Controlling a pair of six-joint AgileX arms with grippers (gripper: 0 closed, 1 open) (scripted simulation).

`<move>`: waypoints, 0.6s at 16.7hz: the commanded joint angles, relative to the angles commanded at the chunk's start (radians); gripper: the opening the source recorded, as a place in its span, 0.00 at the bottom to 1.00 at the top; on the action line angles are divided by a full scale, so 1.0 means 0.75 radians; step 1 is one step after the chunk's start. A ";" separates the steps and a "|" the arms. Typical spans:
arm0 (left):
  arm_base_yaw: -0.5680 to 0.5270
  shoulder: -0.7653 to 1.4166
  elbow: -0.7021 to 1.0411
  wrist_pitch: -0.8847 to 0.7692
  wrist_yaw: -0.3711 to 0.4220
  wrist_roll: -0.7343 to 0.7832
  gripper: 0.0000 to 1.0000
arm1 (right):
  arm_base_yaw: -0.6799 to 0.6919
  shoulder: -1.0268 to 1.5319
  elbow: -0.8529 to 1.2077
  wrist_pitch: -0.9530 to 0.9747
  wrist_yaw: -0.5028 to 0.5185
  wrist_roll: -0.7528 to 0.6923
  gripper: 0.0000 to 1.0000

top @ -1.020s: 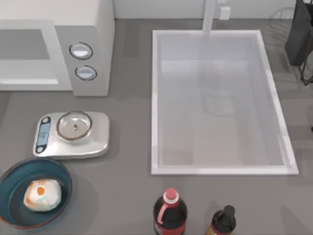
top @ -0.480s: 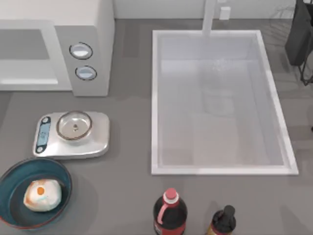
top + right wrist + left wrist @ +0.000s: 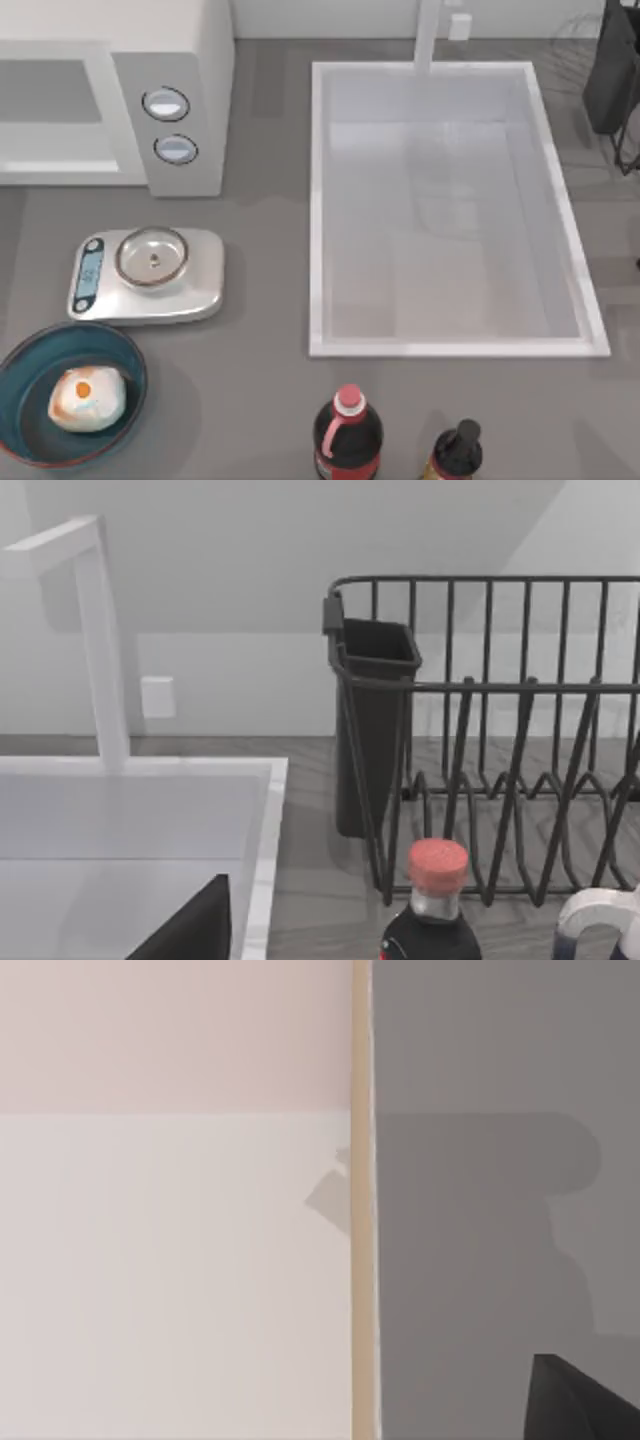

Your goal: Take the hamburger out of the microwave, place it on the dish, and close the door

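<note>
at the lower left of the top view, the hamburger (image 3: 88, 398) lies inside the dish (image 3: 22, 352), about at its middle and touching the blue floor. the microwave (image 3: 190, 60) stands at the upper left, and its door is still open.

across the last second nothing on the table has moved: the hamburger, the dish, the scale (image 3: 195, 290) with its steel bowl (image 3: 152, 257), the sink (image 3: 315, 200) and the bottle (image 3: 347, 435) at the lower edge all sit where they were. that stillness, with the food on the dish and the door still open, suggests the door has yet to be closed, and that the arms are pulled back.

a dark sliver of the left gripper (image 3: 585, 1405) shows in the left wrist view, beside a pale flat surface and the grey table. a similar sliver of the right gripper (image 3: 195, 930) shows in the right wrist view, facing the sink and a wire rack (image 3: 500, 730). whether either is released or clenched cannot be told; neither is seen grasping anything.
</note>
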 joint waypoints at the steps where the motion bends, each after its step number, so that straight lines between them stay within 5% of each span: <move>1: -0.021 -0.032 -0.031 0.015 -0.012 -0.022 0.00 | 0.000 0.000 0.000 0.000 0.000 0.000 1.00; 10: -0.252 -0.410 -0.447 0.185 -0.138 -0.263 0.00 | 0.000 0.000 0.000 0.000 0.000 0.000 1.00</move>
